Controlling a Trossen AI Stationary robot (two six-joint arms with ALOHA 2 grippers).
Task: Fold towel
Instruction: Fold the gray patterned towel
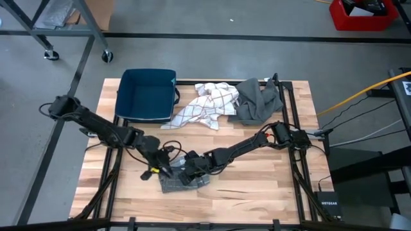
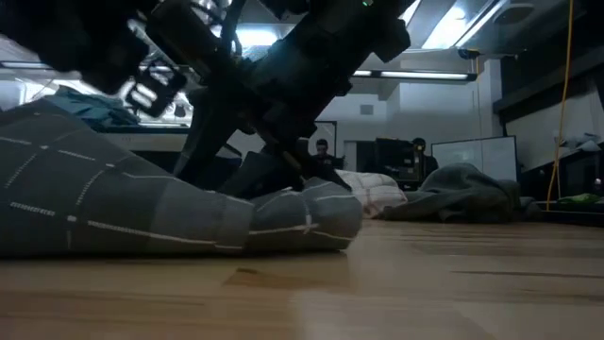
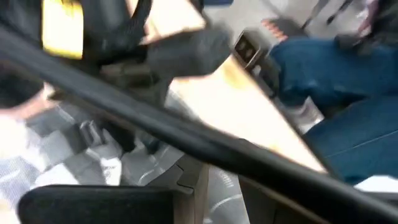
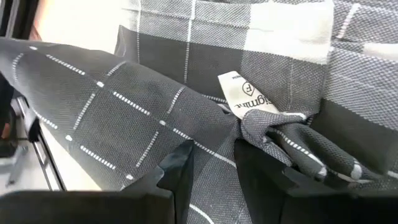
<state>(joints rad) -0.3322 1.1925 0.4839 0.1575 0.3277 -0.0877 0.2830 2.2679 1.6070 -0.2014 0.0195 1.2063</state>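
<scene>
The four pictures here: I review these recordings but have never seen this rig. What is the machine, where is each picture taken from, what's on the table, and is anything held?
Two dark robot arms work at a wooden table. One picture looks straight down, one looks level across the tabletop, and one comes from a camera on each wrist.

Both hands meet at a grey checked towel near the front edge. The left hand is at its left side; the right hand is part open over the towel, by a bunched fold beside the towel's label.

Farther back lie a blue bin, a white checked cloth and a plain grey cloth. People sit in the room behind.
</scene>
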